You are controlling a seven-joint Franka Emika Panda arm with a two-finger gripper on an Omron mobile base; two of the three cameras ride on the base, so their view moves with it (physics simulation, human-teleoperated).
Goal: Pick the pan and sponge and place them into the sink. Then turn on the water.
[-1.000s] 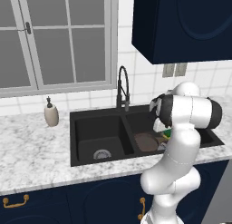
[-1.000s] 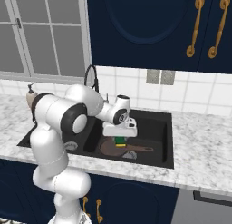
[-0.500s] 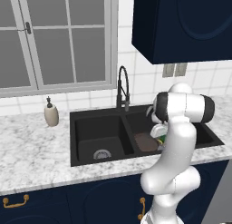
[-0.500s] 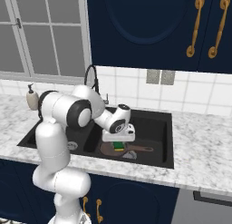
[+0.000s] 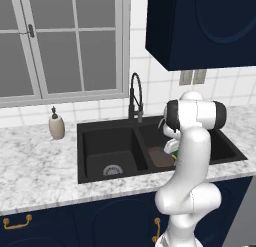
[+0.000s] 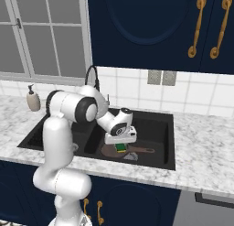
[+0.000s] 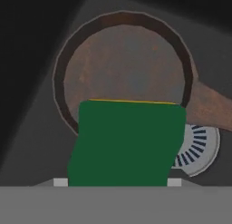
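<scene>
Gripper (image 6: 120,146) clamping sponge (image 7: 127,143), hanging inside right basin of sink (image 6: 167,163). Pan (image 7: 122,69) lying on basin floor straight beneath sponge, handle running off toward drain (image 7: 195,148). Sponge seemingly not touching pan, gap hard to judge. Faucet (image 5: 135,97) standing behind hand, at divider between basins.

Sponge (image 7: 127,143) covering the pan's (image 7: 124,69) 6 o'clock rim, drain (image 7: 197,148) half hidden, jaws' tips seen on either side of the sponge
</scene>
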